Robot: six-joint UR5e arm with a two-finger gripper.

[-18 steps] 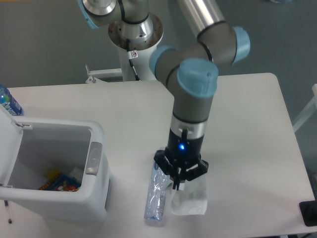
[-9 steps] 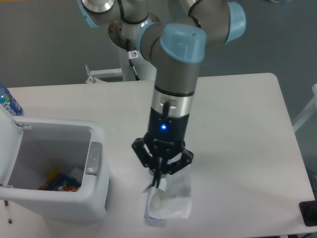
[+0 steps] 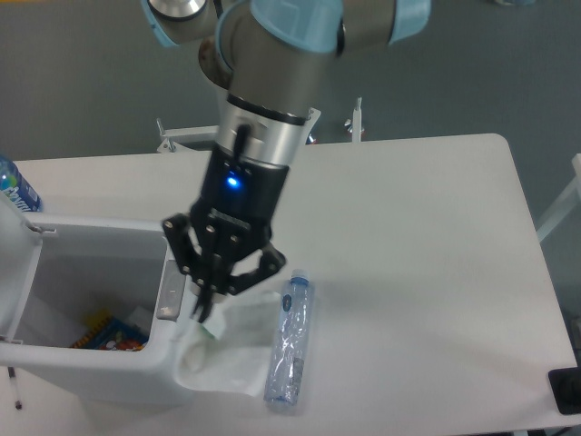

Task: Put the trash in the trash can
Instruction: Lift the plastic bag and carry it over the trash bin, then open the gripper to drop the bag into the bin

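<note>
Now lifted and swung left from a second ago: gripper [image 3: 207, 307] pinched on thin translucent white pouch [image 3: 229, 352], hanging crumpled beside the right rim of the smooth white trash can [image 3: 91, 377], lid open. Left lying on the table [image 3: 427, 245]: slim clear crinkled bottle [image 3: 288, 341], pale blue tinted.
</note>
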